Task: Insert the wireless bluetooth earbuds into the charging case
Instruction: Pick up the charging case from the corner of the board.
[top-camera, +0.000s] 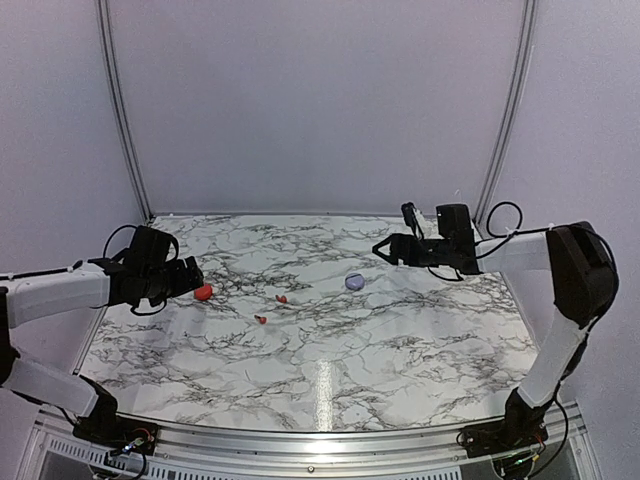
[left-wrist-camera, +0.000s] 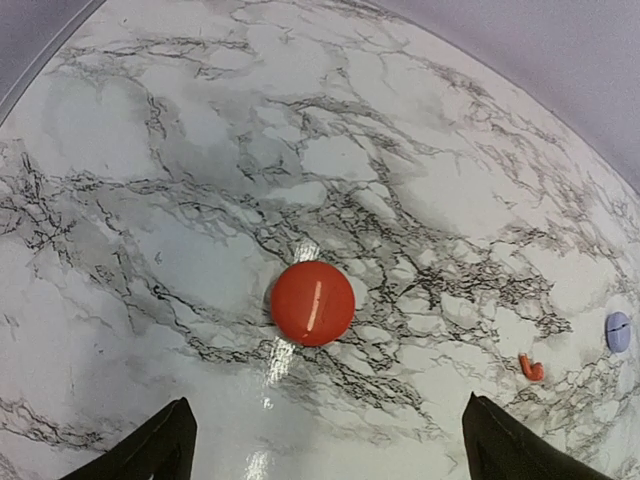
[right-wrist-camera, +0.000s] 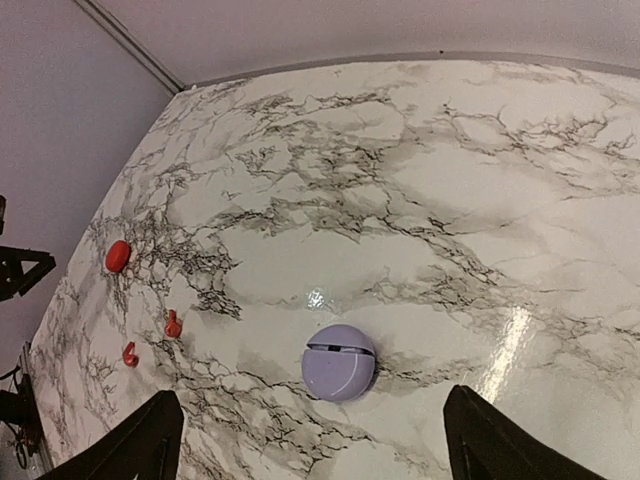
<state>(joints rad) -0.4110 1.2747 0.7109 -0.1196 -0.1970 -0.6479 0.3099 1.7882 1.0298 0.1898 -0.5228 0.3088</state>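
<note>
I hold the left gripper spread wide beside the red charging case, ready to steady it. The right gripper, likewise spread and empty, hovers near the lilac case. Both red earbuds lie loose on the marble table between the cases.

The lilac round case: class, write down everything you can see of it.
The lilac case is a small, round, disc-like shell of smooth, slightly glossy plastic. A dark seam with a small notch crosses its upper part, and it appears shut. It lies flat on the marble-patterned table, right of centre; nothing but the table touches it.
</note>
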